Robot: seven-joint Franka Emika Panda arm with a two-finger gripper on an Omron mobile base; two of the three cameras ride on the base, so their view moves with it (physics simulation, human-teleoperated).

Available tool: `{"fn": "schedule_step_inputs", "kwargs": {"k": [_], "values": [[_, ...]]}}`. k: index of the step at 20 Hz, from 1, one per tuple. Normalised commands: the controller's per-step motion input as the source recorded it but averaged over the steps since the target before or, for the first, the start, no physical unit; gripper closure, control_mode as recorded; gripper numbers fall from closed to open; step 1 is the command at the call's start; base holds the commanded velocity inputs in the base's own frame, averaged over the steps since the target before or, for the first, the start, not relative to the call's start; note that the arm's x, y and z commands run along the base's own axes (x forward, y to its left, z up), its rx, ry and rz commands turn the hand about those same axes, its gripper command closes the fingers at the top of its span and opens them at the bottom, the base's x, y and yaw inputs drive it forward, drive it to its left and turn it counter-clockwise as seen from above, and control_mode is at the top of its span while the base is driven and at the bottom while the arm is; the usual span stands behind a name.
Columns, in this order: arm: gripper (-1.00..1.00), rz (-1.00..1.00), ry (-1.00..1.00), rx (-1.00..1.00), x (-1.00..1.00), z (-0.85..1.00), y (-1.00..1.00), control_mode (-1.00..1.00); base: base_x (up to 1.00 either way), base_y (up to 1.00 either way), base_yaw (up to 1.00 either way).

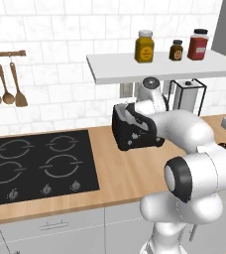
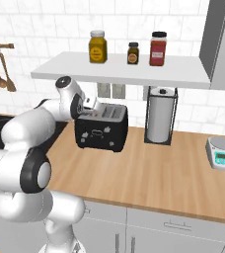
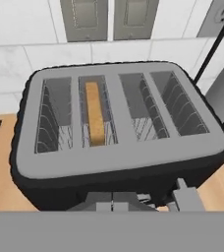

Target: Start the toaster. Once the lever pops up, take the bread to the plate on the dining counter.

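Wood desk point(image 2: 154, 173) stretches wide across the kitchen wall, black hob point(image 1: 33, 166) set into its left end. Above it, a white shelf point(image 2: 124, 69) carries three jars: a yellow one point(image 2: 98, 47), a small dark one point(image 2: 132, 53) and a red one point(image 2: 158, 49); their labels are too small to read. Under the shelf, a paper towel roll point(image 2: 160, 116) stands upright in a black wire holder. And there's the toaster point(image 2: 102, 129), black and boxy, sitting on the desk close to the tiled wall, just left of the roll; a light mark shows on its front, no readable writing. In the hand view, we're looking straight down into four slots, and the bread point(image 3: 95, 118) is standing on edge in the second slot from the left, sunk down inside. The gripper point(image 3: 113, 203) sits low at the toaster's near top edge, jaws pressed together, nothing between them. Off to the right on the desk, a small kitchen scale point(image 2: 222, 152) with a green display, digits unreadable. Wooden spoons and a spatula point(image 1: 6, 84) hang from a rail on the left wall.
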Motion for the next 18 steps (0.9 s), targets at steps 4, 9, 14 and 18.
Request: {"fn": "schedule_step_inputs", "kwargs": {"k": [4, 9, 14, 18], "values": [[1.00, 0.00, -0.07, 0.00, 0.00, -0.03, -0.39, -1.00, 0.00, 0.00, 0.00], [1.00, 0.01, -0.16, 0.00, 0.00, -0.04, -0.13, -1.00, 0.00, 0.00, 0.00], [1.00, 0.04, -0.11, 0.00, 0.00, 0.00, 0.00, -1.00, 0.00, 0.00, 0.00], [1.00, 0.05, -0.05, 0.00, 0.03, 0.00, 0.00, -1.00, 0.00, 0.00, 0.00]]}}
